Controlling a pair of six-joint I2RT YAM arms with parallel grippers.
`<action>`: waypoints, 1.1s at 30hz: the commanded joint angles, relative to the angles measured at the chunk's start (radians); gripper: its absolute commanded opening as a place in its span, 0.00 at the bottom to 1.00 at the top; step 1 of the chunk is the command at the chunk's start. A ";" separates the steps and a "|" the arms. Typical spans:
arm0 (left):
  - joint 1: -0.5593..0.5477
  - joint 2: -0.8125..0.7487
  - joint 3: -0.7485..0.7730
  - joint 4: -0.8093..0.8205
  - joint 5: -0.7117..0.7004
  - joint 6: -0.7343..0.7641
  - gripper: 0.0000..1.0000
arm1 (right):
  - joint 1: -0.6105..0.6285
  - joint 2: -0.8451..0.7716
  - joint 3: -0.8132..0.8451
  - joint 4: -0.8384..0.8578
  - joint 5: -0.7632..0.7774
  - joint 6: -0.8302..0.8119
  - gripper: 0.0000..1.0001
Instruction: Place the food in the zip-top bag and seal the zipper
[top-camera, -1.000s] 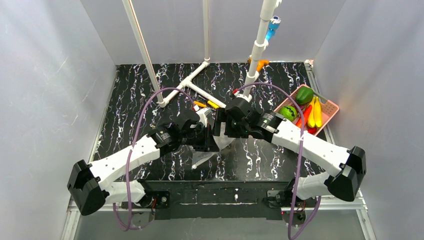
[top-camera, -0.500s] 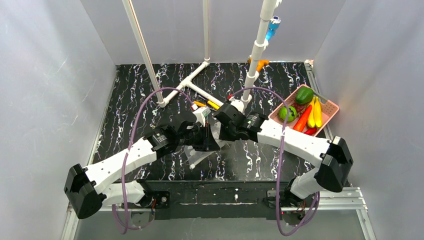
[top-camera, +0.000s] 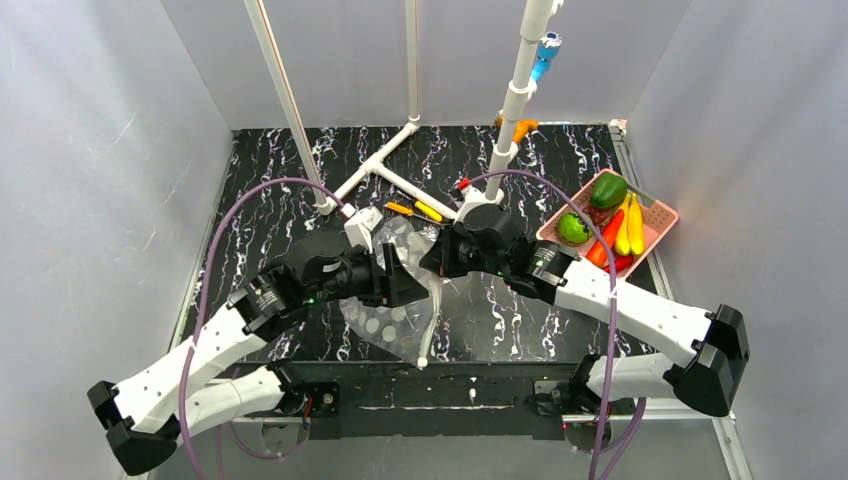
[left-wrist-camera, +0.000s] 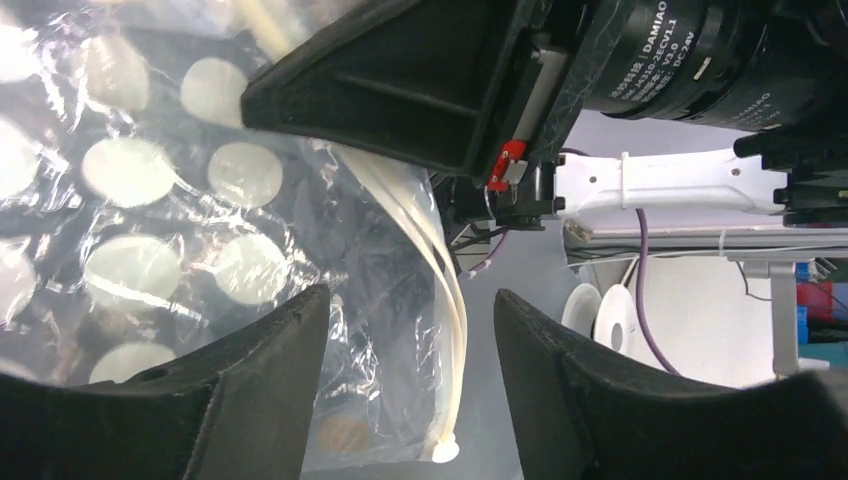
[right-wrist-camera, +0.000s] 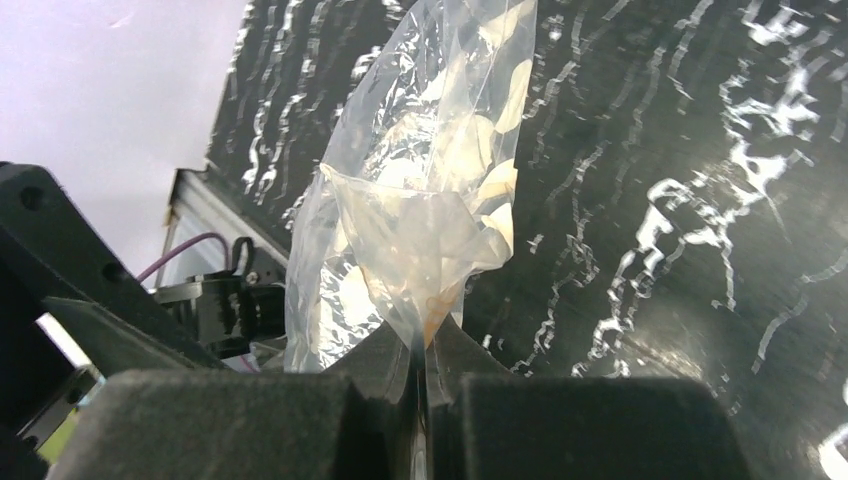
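Since my arms meet over mid-worktop, nearest first: the bag (top-camera: 378, 322), clear w/ white dots, hangs crumpled btw. my left gripper (top-camera: 408, 285) and right gripper (top-camera: 437, 262). Its lower part spreads toward the near edge of the worktop (top-camera: 270, 170); can't tell if it touches down. The zipper strip (top-camera: 431, 325) trails as a pale band down the bag's right side, loose end pointing at the near edge.

My left gripper (left-wrist-camera: 410, 295) stands wide. In the left wrist view the zipper strip (left-wrist-camera: 445, 290) runs thru the gap btw. the fingers (left-wrist-camera: 250, 400), w/ the dotted bag (left-wrist-camera: 150, 170) off to one side. My right gripper (right-wrist-camera: 420, 352) is clamped tight on a fold of the bag (right-wrist-camera: 430, 170), film bunching up from the pinch.

Just behind the grippers lie two small tools (top-camera: 414, 209). Farther back on the right, well apart from the bag, the food (top-camera: 608, 190) (green, yellow, red, orange pcs) sits in a pink basket (top-camera: 658, 215). A white pipe frame (top-camera: 385, 165) stands at the far end.
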 joint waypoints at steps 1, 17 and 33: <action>-0.003 0.066 0.037 -0.080 0.053 0.023 0.53 | -0.003 0.017 0.014 0.139 -0.130 -0.049 0.05; -0.095 0.155 0.120 -0.202 -0.099 0.088 0.45 | -0.024 0.097 0.098 0.012 -0.069 -0.017 0.07; -0.095 0.160 0.084 -0.158 -0.065 0.043 0.54 | -0.034 0.113 0.096 0.029 -0.085 0.006 0.08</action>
